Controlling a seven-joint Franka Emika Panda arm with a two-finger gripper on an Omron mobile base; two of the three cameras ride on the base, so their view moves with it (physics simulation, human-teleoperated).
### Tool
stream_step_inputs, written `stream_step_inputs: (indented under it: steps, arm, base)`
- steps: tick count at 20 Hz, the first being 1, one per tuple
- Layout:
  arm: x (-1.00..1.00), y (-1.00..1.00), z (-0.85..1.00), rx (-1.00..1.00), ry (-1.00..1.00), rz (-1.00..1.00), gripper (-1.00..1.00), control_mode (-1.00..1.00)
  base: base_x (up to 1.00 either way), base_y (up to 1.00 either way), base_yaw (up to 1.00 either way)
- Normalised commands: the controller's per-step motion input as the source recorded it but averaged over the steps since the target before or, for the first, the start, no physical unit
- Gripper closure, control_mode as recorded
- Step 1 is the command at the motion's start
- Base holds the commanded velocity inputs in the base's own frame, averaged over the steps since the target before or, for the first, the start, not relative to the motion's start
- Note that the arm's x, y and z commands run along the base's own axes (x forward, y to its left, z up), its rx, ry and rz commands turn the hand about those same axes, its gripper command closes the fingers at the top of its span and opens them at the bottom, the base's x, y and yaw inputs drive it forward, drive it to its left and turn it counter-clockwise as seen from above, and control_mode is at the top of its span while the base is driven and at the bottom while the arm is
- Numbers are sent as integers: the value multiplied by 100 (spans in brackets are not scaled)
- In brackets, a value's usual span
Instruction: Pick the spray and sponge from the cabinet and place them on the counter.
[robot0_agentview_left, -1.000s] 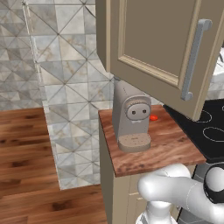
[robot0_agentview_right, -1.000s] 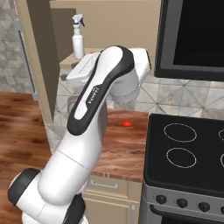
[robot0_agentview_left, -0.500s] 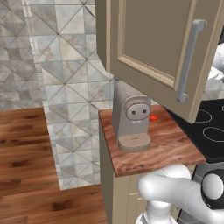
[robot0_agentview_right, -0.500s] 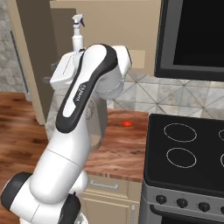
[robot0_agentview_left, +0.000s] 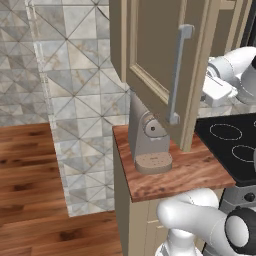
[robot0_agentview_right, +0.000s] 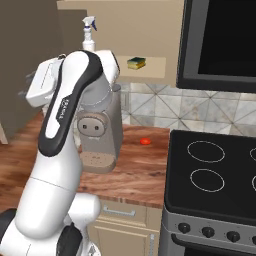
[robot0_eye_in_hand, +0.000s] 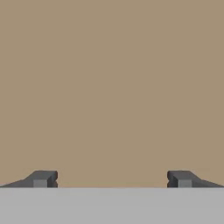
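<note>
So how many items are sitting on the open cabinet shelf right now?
2. The spray stands upright at the shelf's left end, just above the arm; the sponge lies flat further right. The arm covers part of the shelf, so something more may be hidden.

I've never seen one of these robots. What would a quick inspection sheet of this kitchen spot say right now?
Surface: wooden counter, mostly bare.
Job's things: spray and sponge on the shelf of the open cabinet, untouched.
Clutter: coffee machine and a small red thing on the counter.
Gripper: gripper open, empty, facing a plain tan surface.
Cables: nothing seen.
Surroundings: black stovetop, tiled wall, wood floor.
</note>
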Motion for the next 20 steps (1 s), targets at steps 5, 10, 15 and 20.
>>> stream_step_inputs:
  steps: [5, 10, 15, 20]
  arm:
    - [-26, 64, 0, 0, -11, 3, -100, -100]
    - [-11, 58, 0, 0, -14, 0, -100, -100]
    - [0, 52, -8, 0, -11, -1, -100, -100]
    - [0, 57, -16, -2, -10, -4, -100, -100]
  base:
    - [0, 0, 0]
    - [0, 0, 0]
    - [0, 0, 0]
    - [0, 0, 0]
